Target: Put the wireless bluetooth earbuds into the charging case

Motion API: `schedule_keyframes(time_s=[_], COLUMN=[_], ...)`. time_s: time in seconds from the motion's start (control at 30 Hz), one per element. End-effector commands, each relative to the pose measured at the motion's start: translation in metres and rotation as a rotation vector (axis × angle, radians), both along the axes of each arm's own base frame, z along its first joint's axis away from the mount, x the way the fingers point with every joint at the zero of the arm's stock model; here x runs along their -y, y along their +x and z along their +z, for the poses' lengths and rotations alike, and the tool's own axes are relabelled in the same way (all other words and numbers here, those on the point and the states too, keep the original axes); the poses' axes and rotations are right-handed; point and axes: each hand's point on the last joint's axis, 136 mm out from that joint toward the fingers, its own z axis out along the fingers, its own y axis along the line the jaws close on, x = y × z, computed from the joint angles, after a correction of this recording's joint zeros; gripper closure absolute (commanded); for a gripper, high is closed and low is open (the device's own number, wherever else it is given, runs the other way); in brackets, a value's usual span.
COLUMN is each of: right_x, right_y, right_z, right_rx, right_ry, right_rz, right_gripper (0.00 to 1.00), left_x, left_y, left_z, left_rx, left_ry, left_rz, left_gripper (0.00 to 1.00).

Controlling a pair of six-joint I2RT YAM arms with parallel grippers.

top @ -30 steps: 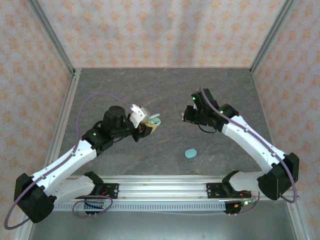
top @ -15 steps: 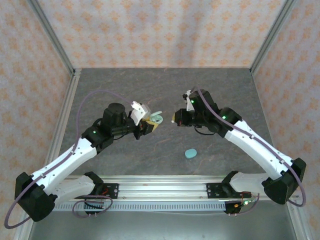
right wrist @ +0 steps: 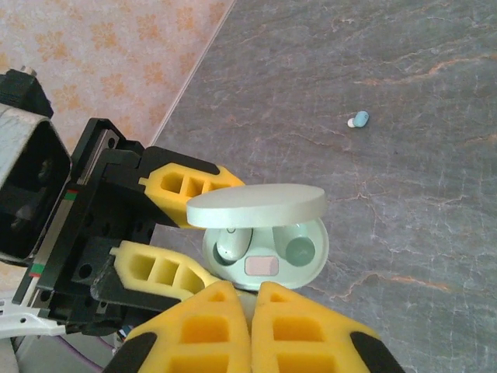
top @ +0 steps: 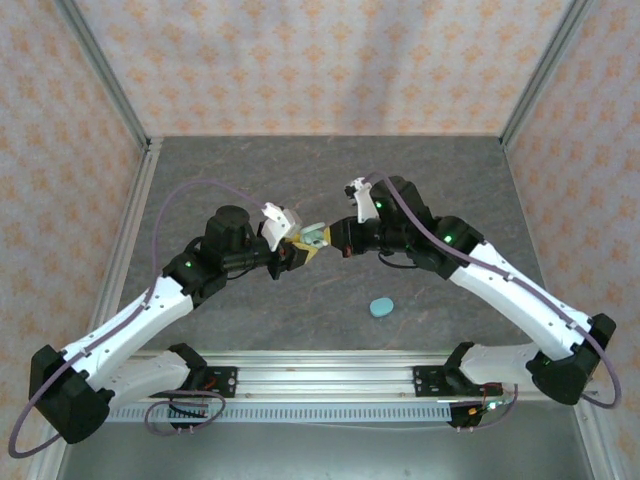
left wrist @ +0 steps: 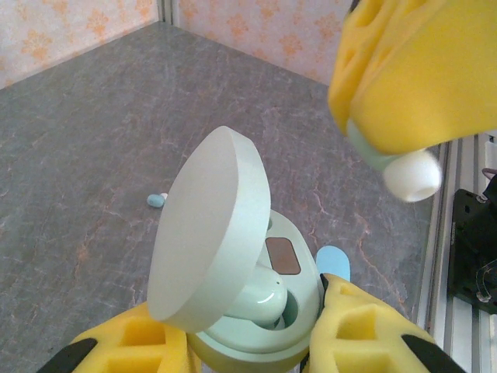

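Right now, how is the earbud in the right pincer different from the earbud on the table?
The held earbud is pinched in the right pincer, near the open case; the table earbud lies loose, away from it. The held earbud looks pale green, the table earbud bluer. Both are tiny and white-tipped.

Charging case (left wrist: 225, 249) base cut off at bottom edge; held earbud (left wrist: 409, 172) blurred, upper part hidden behind yellow pad (left wrist: 411, 70).

Robot test booth, patterned wall panels (top: 320, 60), aluminium frame posts (top: 103, 70), grey tabletop (top: 330, 170)
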Motion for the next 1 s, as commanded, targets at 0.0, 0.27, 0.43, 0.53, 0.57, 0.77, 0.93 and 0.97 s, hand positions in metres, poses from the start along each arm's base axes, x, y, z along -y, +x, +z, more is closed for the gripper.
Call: schedule_keyframes(time_s=[0.0, 0.27, 0.43, 0.53, 0.57, 0.77, 0.93, 0.97], right_x=[-0.009, -0.013, -0.013, -0.012, -0.011, -0.008, -0.005, -0.005], right_y=[0.001, 0.006, 0.012, 0.014, 0.015, 0.018, 0.02, 0.02], right_z=[0.009, 0.002, 0.006, 0.007, 0.006, -0.003, -0.007, -0.007], right_rx=[0.035, 0.032, 0.057, 0.071, 0.075, 0.077, 0.088, 0.092], right_ry=[0.006, -0.024, -0.04, -0.062, -0.07, -0.147, -0.189, -0.194], right_rz=[0.039, 0.043, 0.033, 0.032, 0.034, 0.047, 0.052, 0.052], right_gripper=[0.93, 0.93, 0.93, 0.93, 0.94, 0.94, 0.94, 0.94], left_x=[0.001, 0.0, 0.0, 0.0, 0.0, 0.0, 0.001, 0.001], left_y=[-0.005, -0.008, -0.01, -0.01, -0.011, -0.011, -0.01, -0.01], left_z=[0.022, 0.024, 0.023, 0.023, 0.023, 0.023, 0.023, 0.023], left_rx=[0.053, 0.062, 0.059, 0.058, 0.06, 0.061, 0.059, 0.058], left_ry=[-0.054, -0.058, -0.058, -0.058, -0.059, -0.059, -0.06, -0.06], left_rz=[-0.02, -0.025, -0.033, -0.034, -0.034, -0.036, -0.038, -0.039], left_gripper=[1.0, 1.0, 1.0, 1.0, 1.0, 1.0, 1.0, 1.0])
